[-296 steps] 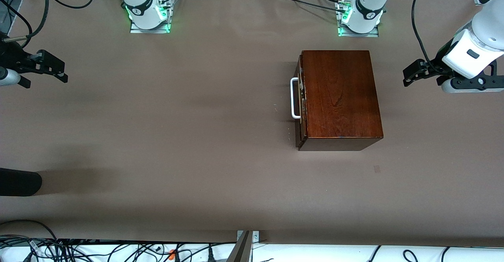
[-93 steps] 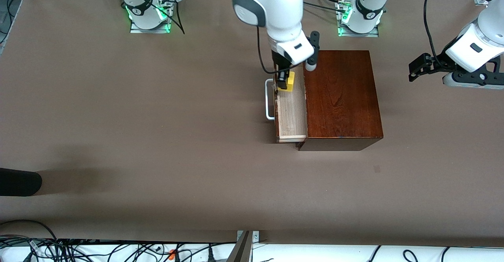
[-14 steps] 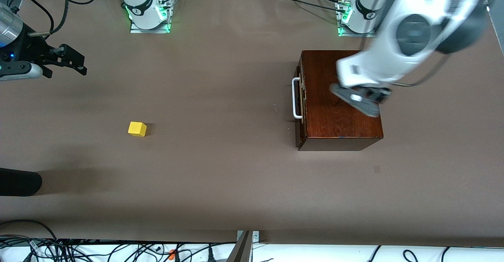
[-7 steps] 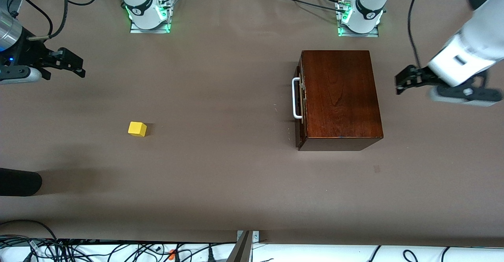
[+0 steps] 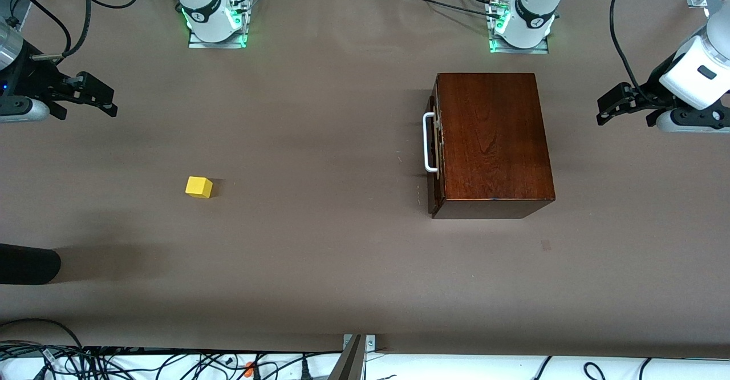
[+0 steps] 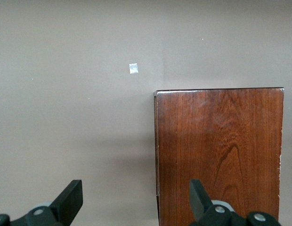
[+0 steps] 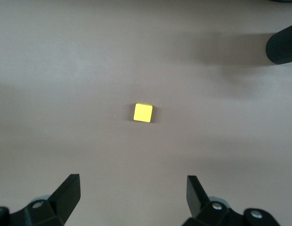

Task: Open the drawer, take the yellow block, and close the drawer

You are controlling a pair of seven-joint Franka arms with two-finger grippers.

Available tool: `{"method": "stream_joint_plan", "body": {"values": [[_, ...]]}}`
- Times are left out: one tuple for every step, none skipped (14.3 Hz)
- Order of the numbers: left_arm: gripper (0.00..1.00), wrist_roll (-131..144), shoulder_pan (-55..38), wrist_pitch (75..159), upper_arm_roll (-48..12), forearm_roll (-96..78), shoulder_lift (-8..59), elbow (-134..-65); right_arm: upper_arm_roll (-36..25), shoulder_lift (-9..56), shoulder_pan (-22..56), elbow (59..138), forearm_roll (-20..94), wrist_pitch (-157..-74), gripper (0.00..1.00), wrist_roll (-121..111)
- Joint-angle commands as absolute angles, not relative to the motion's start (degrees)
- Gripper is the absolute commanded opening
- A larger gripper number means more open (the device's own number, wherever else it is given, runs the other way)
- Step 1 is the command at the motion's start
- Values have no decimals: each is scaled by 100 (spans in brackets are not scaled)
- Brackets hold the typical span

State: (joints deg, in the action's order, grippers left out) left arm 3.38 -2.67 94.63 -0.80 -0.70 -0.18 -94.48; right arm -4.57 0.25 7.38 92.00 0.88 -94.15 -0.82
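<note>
Front view: the drawer (image 5: 434, 143) sits shut in the wooden box (image 5: 493, 140), handle (image 5: 428, 142) at its nine o'clock. Well apart, toward the right arm's end, the yellow block (image 5: 198, 187) lies on the table (image 5: 319, 243). Both grippers hang empty with jaws spread — right gripper (image 5: 100, 96) above the block's ten o'clock, left gripper (image 5: 613, 103) at the box's three o'clock.

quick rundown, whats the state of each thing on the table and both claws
drawer: shut, flush in the wooden box
yellow block: out on the bare table, toward the right arm's end, untouched
left claw: open, empty, up beside the box
right claw: open, empty, up over the table near the block
</note>
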Motion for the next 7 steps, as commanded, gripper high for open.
{"method": "stream_joint_plan", "body": {"values": [[100, 246, -132, 9554, -185, -141, -114, -9554, -404, 62, 677, 9070, 123, -9404, 100, -53], [100, 246, -132, 9571, -193, -141, -114, -9554, -404, 53, 677, 9070, 123, -9343, 100, -61], [100, 246, -132, 9554, -185, -141, -114, -9562, -413, 53, 677, 9079, 123, -9343, 100, -79], [100, 246, -132, 9554, -193, -132, -106, -9562, -413, 53, 677, 9079, 123, -9369, 100, -88], [100, 246, -132, 9571, -193, -132, -105, -9554, -413, 61, 677, 9070, 123, -9395, 100, -88], [100, 255, -132, 9554, -193, -132, -97, -9554, -413, 62, 677, 9070, 123, -9396, 100, -88], [100, 255, -132, 9554, -193, -132, -97, -9554, -413, 62, 677, 9070, 123, -9404, 100, -88]]}}
